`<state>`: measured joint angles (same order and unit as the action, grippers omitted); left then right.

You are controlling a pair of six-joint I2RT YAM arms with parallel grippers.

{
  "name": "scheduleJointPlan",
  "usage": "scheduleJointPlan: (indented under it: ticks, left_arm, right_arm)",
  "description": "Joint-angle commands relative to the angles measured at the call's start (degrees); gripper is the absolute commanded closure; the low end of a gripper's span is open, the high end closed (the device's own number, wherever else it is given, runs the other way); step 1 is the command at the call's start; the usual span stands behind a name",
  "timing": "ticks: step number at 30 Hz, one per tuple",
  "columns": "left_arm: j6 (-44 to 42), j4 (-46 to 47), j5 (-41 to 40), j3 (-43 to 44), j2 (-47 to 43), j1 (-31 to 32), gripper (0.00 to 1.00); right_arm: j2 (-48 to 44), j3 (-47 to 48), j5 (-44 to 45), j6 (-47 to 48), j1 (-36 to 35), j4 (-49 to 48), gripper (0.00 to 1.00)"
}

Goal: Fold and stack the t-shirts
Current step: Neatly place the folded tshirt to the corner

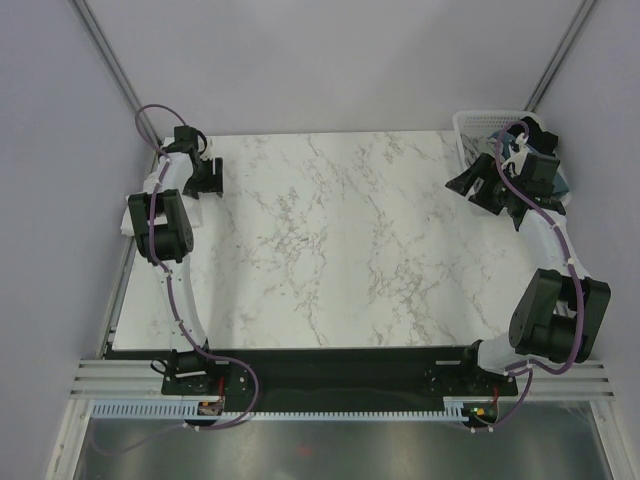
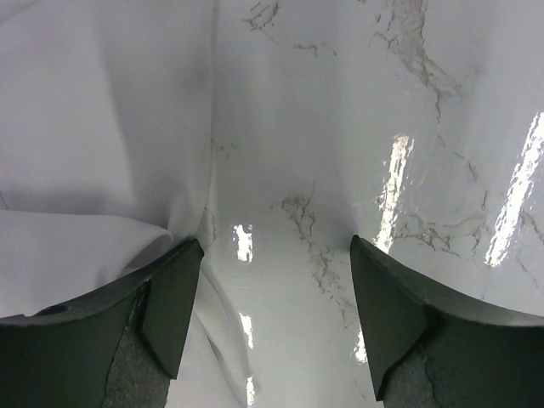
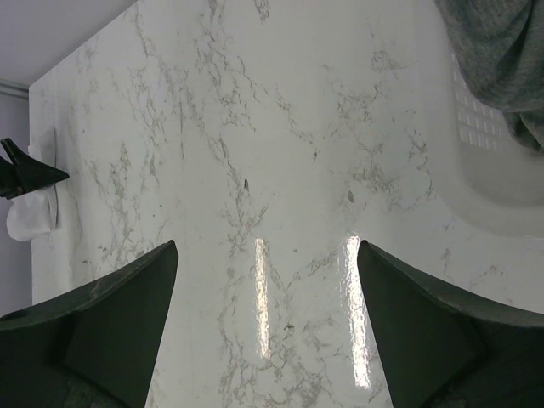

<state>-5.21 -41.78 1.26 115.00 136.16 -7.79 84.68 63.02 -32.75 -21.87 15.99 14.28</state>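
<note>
At the table's (image 1: 330, 250) left edge, rested left gripper (image 2: 276, 255), fingers apart, white t-shirt (image 2: 102, 127) just beside one finger, outside the gap; poised right gripper (image 3: 268, 255), likewise spread, near grey t-shirt (image 3: 497, 59) in basket (image 3: 484, 161).

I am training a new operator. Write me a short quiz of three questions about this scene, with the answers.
1. True or false: the left tool and the right tool are both open, with nothing between their fingers.
2. Where is the grey t-shirt? A) in the white basket; B) hanging from the right tool; C) held in the left tool.
3. Which arm is next to the white t-shirt?
Key: 1 true; 2 A; 3 the left arm.
</note>
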Motion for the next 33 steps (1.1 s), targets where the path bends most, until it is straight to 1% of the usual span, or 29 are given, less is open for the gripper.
scheduleJointPlan:
  ticks: [1,3,4,6,7,11,13,15,16,17,18,19,20,21,22,23,24,25,26,27,28,29,30,31,32,33]
  left_arm:
    - [-3.22,-0.49,-4.16,0.84,0.95,-1.09,0.21]
    - [-4.1,-1.11,-1.88,1.1,0.43,-1.09,0.22]
    - [-4.54,-1.11,1.09,0.93,-1.05,-1.08,0.23]
    - [-4.63,-1.11,4.7,0.4,-3.08,-0.56,0.23]
    - [-4.46,-1.02,7.94,0.31,-4.4,-0.3,0.23]
    - [-1.38,-0.32,15.96,1.19,-12.82,2.77,0.21]
    - [0.02,-0.23,19.9,3.12,-15.12,4.18,0.2]
    - [3.27,-0.23,22.29,4.88,-18.55,6.03,0.19]
    - [4.67,-0.23,23.78,5.23,-19.69,6.64,0.19]
    - [6.77,-0.15,23.88,5.41,-20.75,7.08,0.19]
    - [7.23,0.03,23.97,4.89,-23.11,9.0,0.19]
    - [7.67,-0.06,23.1,4.45,-24.26,9.63,0.19]
    - [7.76,-0.06,22.39,3.75,-25.4,10.77,0.19]
    - [7.76,0.03,21.6,1.74,-28.03,11.22,0.18]
    - [7.94,0.12,20.03,0.5,-29.36,11.57,0.14]
    - [8.2,0.47,19.14,-0.99,-31.02,12.01,0.08]
    - [8.55,0.91,18.09,-4.49,-32.52,12.27,0.01]
    - [8.64,2.13,16.95,-6.44,-35.75,12.54,0.0]
    - [8.55,2.58,16.24,-8.46,-37.27,13.06,0.0]
    - [8.47,2.93,15.45,-11.78,-38.67,13.33,0.0]
    - [8.2,3.11,14.4,-13.3,-41.38,13.68,0.0]
    - [7.94,3.46,13.69,-15.66,-42.37,14.38,0.0]
    - [7.76,3.55,13.08,-16.38,-43.42,14.73,0.0]
    - [6.8,3.55,12.55,-17.08,-44.83,14.91,0.0]
    - [6.53,3.37,12.28,-17.53,-45.54,15.26,0.0]
    - [6.36,3.28,12.37,-17.62,-46.15,15.35,0.0]
  right_arm:
    - [-1.36,-0.45,-1.26,-0.46,0.53,-1.72,0.05]
    - [-1.36,-0.8,-1.26,-0.54,0.62,-1.8,0.05]
    - [-1.36,-0.8,-1.26,-0.46,0.62,-1.8,0.05]
    - [-1.54,-0.62,-1.17,-0.37,0.8,-1.72,0.05]
    - [-1.54,-0.45,-1.17,-0.28,0.97,-1.8,0.05]
    - [-1.72,1.3,-0.73,0.42,2.2,-1.28,0.05]
    - [-1.37,1.57,0.23,0.69,3.08,-0.05,0.04]
    - [-0.58,0.79,0.41,-1.93,6.23,1.09,0.02]
    - [0.12,0.44,1.1,-1.78,7.47,1.97,0.02]
    - [0.39,0.69,4.51,-0.47,9.65,3.72,0.02]
    - [0.65,1.22,6.45,1.46,10.63,8.08,0.02]
    - [1.61,2.09,8.04,7.83,11.69,11.0,0.02]
    - [2.67,6.37,13.97,10.94,11.87,14.94,0.02]
    - [4.33,9.19,17.6,13.32,11.87,23.95,0.02]
    - [7.92,12.18,22.25,15.78,11.87,28.13,0.02]
    - [9.43,17.26,30.56,15.89,11.87,31.47,0.02]
    - [10.4,18.87,34.3,16.07,11.87,35.77,0.02]
    - [11.02,20.11,36.25,16.59,11.87,37.12,0.02]
    - [10.68,21.08,36.62,19.2,11.96,37.92,0.02]
    - [9.63,20.65,34.18,20.28,11.96,38.1,0.02]
    - [6.66,19.86,32.94,20.63,11.96,37.58,0.02]
    - [4.63,18.03,30.75,20.29,11.96,37.05,0.02]
    - [2.79,17.14,26.55,19.94,11.96,35.65,0.02]
    - [-1.15,16.26,24.6,19.41,11.96,35.03,0.02]
    - [-3.1,14.69,23.53,18.19,11.96,34.07,0.02]
    - [-5.04,13.89,22.92,15.22,11.96,32.49,0.02]
